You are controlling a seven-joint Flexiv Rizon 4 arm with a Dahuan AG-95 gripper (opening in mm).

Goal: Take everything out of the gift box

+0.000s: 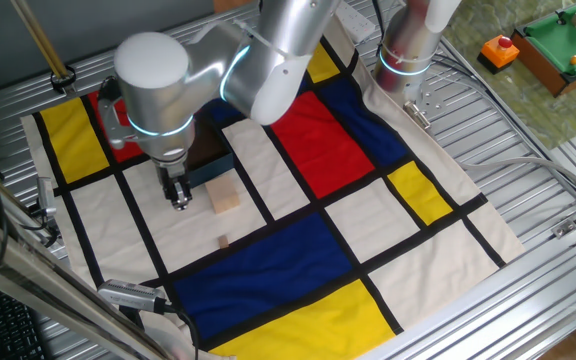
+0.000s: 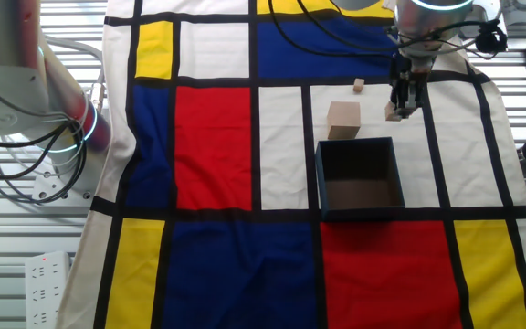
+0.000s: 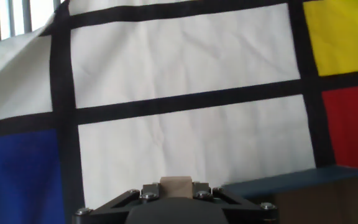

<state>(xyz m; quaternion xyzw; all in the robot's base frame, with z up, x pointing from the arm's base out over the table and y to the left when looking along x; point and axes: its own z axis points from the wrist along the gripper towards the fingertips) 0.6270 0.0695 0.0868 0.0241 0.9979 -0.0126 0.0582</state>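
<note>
My gripper [image 1: 179, 197] [image 2: 400, 102] is shut on a small light wooden block [image 3: 176, 186] and hangs just above the white cloth panel beside the gift box. The blue-grey gift box [image 2: 359, 178] [image 1: 211, 172] shows a bare dark brown inside; its corner appears at the lower right of the hand view [image 3: 303, 190]. The pale beige cube [image 2: 343, 119] [image 1: 225, 195] lies on the cloth just outside the box wall. A smaller tan-brown block [image 2: 359, 86] [image 1: 223, 241] lies on the cloth farther from the box.
The table is covered by a cloth of red, blue, yellow and white panels [image 1: 348, 230]. A green-topped wooden toy table [image 1: 558, 45] and an orange object [image 1: 499, 50] stand at the far right. A second arm's base [image 1: 408, 50] stands at the cloth's back edge.
</note>
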